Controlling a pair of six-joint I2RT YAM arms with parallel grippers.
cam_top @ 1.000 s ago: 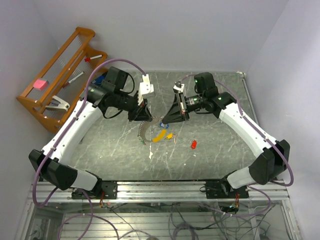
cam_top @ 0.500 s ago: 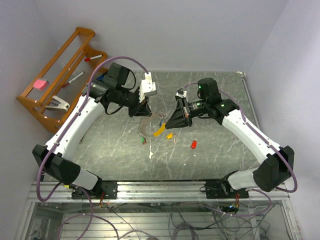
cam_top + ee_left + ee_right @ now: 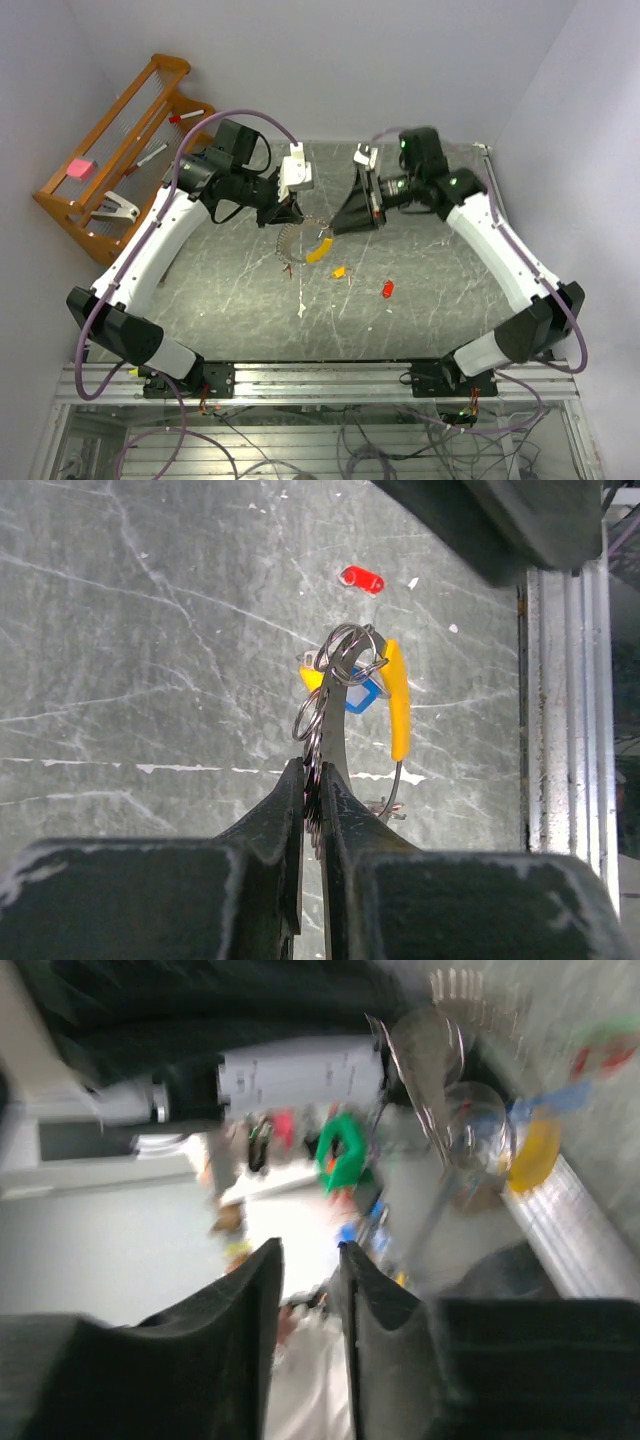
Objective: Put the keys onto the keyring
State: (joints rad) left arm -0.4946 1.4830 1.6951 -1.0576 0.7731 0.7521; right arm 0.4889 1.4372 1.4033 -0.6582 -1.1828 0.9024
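My left gripper [image 3: 289, 221] is shut on the keyring [image 3: 292, 243] and holds it above the table. In the left wrist view its jaws [image 3: 312, 772] pinch the silvery chain, with the rings [image 3: 345, 652] and the yellow banana piece [image 3: 398, 700] hanging beyond. A blue key [image 3: 361, 696] sits at the rings; I cannot tell if it is threaded. An orange-yellow key [image 3: 339, 271] and a red key [image 3: 388, 289] lie on the table. My right gripper [image 3: 342, 225] hovers just right of the rings, its fingers slightly apart and empty [image 3: 310, 1252]; that view is blurred.
A wooden rack [image 3: 110, 150] with pens and small items stands at the far left against the wall. A small white scrap [image 3: 302, 311] lies on the grey marbled table [image 3: 430, 320]. The metal rail runs along the near edge.
My left gripper has lifted the keyring, so the banana piece hangs off the table. My right gripper has moved up and back, away from the orange-yellow key.
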